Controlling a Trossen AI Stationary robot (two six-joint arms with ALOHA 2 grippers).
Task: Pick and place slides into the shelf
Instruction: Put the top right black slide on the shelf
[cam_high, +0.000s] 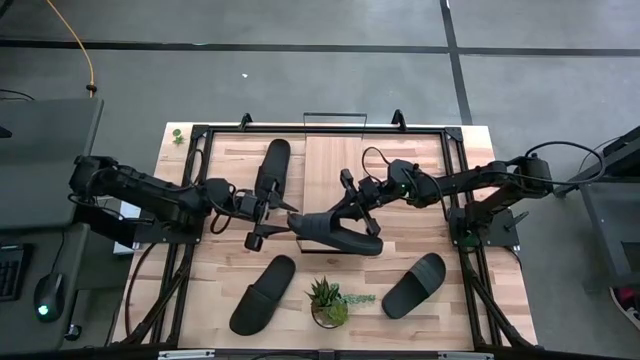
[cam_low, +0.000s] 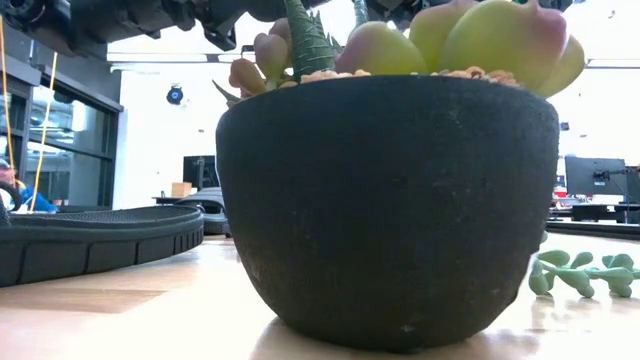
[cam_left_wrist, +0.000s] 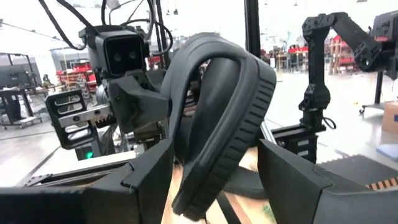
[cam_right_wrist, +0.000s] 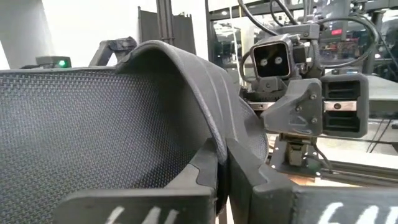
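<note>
One black slide hangs between both grippers over the middle of the table, just near the light-wood shelf. My right gripper is shut on its strap. My left gripper is open, and its fingers stand on either side of the slide's left end; I cannot tell whether they touch it. A second slide lies sole-down on the table along the shelf's left side. Two more slides lie near the table's near edge. My right gripper pinches the edge of the slide's wide strap, with one finger under the strap and one outside it. It comes from the table's right, about level. The slide is turned on its side, and its left end points at my left gripper.
A small potted succulent stands between the two near slides and fills the low view. Black frame rails run along the table's left and right sides. The shelf's wire end stands at the far edge.
</note>
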